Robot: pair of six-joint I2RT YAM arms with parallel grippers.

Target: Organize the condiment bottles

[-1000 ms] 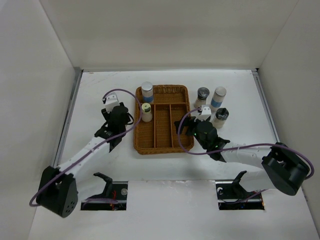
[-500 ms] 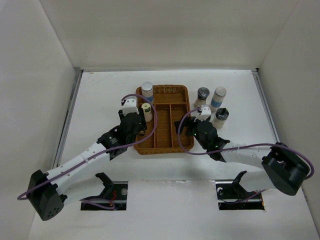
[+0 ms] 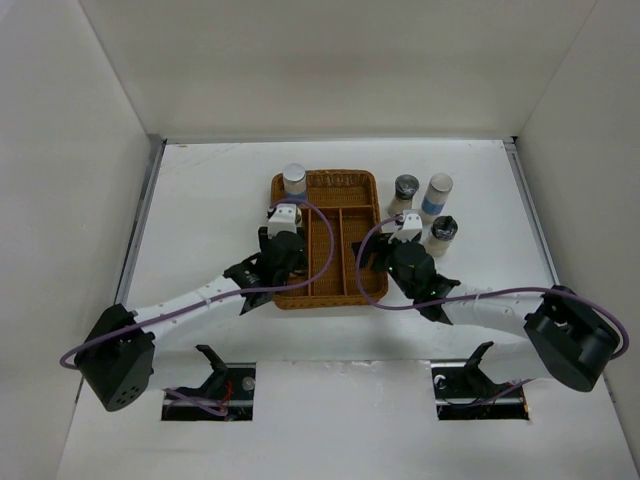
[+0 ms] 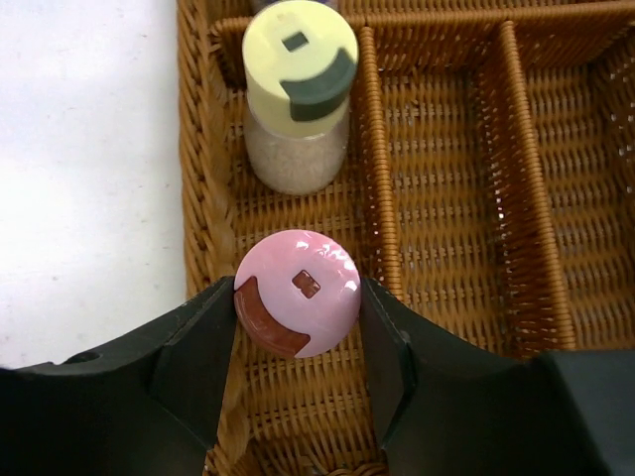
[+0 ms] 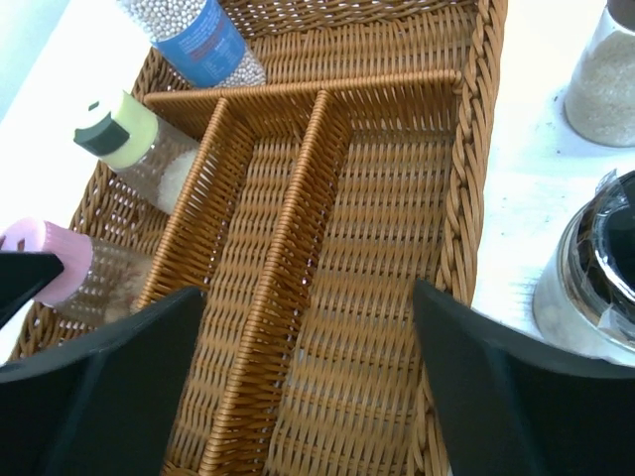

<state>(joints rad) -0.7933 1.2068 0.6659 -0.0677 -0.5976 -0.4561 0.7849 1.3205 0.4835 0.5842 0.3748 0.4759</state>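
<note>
Pink-capped jar [image 4: 298, 278]: clamped between the fingers of the left gripper [image 4: 298, 307], upright, over the near end of the leftmost long slot of the wicker tray [image 4: 198, 198]. Can't tell whether its base is on the weave yet.

Left gripper state: closed around the pink jar's cap, one finger on each side.

Right gripper [image 5: 303, 297]: jaws spread wide, holding nothing, hovering over the tray's right-hand slots.

Step in hand (my read): setting the pink jar down in that slot, just this side of the yellow-capped jar [image 4: 300, 59].

How I'd do it: go straight down and keep the jar vertical. The left finger sits right over the tray's outer wall and the right one over the divider, so open only a little and lift straight out, or a finger will snag the wicker and tip the jar. Don't drift forward into the yellow one either.

Jar count, in the tray: three, namely the pink, the yellow, and a blue-label jar [image 5: 203, 40] in the far cross slot.

Jar count, on the table right of the tray: four, three black-capped [image 3: 406, 190] [image 3: 442, 232] and one grey-capped with a blue label [image 3: 437, 195].

Total visible: seven jars, one tray, two arms. Any more jars would be hidden behind the arms.
</note>
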